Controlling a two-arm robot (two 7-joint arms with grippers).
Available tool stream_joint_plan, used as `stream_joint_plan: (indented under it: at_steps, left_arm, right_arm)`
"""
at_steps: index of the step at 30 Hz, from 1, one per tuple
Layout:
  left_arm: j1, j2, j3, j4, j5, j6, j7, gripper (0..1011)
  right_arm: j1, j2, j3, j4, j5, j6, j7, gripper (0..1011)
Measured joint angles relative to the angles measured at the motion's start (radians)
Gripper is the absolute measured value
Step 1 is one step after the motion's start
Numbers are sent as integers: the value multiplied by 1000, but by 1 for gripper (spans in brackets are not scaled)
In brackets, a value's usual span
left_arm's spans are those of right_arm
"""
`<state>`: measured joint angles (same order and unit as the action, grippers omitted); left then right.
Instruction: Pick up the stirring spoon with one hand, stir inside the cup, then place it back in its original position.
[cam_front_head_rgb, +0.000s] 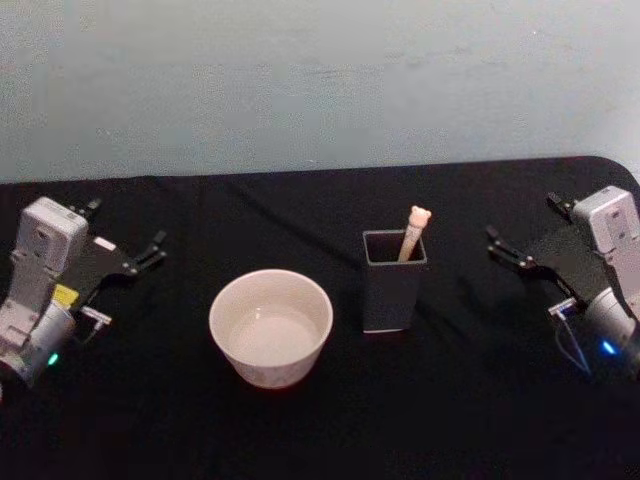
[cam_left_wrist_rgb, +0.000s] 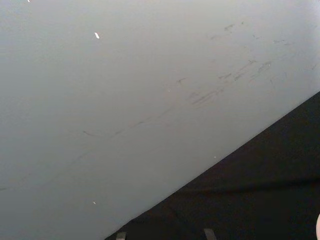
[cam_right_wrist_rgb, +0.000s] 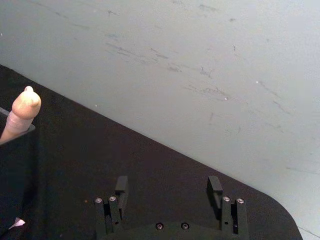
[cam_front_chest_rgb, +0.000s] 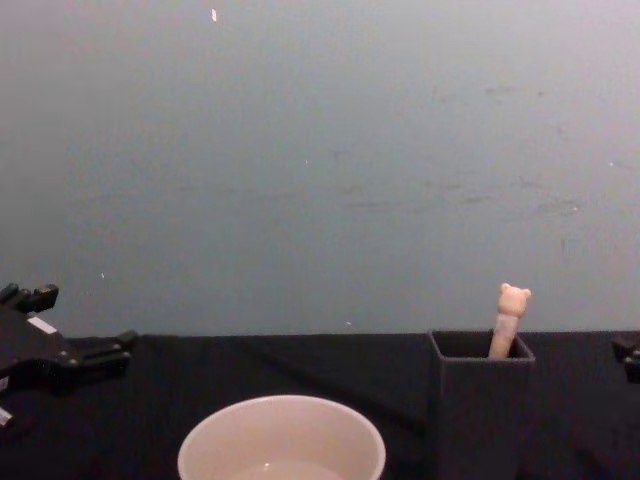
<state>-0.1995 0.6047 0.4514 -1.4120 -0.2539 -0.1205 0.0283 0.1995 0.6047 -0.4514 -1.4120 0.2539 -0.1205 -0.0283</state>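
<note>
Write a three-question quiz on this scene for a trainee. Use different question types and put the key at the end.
1. True or false: the stirring spoon lies inside the cup.
2. Multiple choice: on which side of the cup does the dark holder stand? A. The robot's left. B. The robot's right. C. Directly behind it.
3. Fill the blank: the left gripper and the right gripper sit at opposite edges of the table, both with fingers ____ and holding nothing.

Key:
1. False. The spoon stands in the holder, bear head up.
2. B.
3. open.
</note>
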Motion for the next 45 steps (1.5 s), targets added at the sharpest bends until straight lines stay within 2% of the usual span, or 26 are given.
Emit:
stream_joint_plan:
  at_steps: [45]
  left_arm:
    - [0, 0, 0, 0, 0, 0, 0, 1001]
  right_arm:
    - [0, 0, 0, 0, 0, 0, 0, 1000]
